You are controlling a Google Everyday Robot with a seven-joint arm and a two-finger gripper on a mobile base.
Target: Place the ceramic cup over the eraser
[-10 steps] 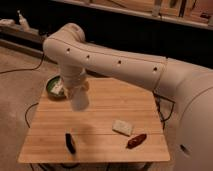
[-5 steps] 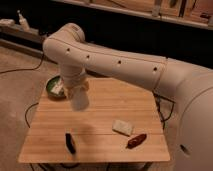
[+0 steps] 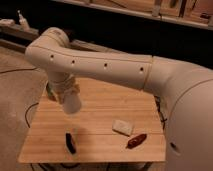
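The ceramic cup (image 3: 73, 104) is a plain white tapered shape hanging at the end of my arm, over the left part of the wooden table (image 3: 100, 112). My gripper (image 3: 69, 94) is at the cup's upper end, shut on it, with the wrist covering most of the fingers. The eraser (image 3: 70, 142), a small black oblong, lies on the table near the front left edge. It is a short way in front of the cup and lower in the picture.
A pale cream block (image 3: 122, 127) and a reddish-brown elongated object (image 3: 136, 140) lie on the table's front right. A green dish (image 3: 50, 93) peeks out behind the wrist at the table's left edge. My large white arm (image 3: 110, 67) spans the table's back; shelving stands behind.
The wrist and the cup have shifted slightly to the left. The eraser, the cream block and the reddish-brown object have not moved.
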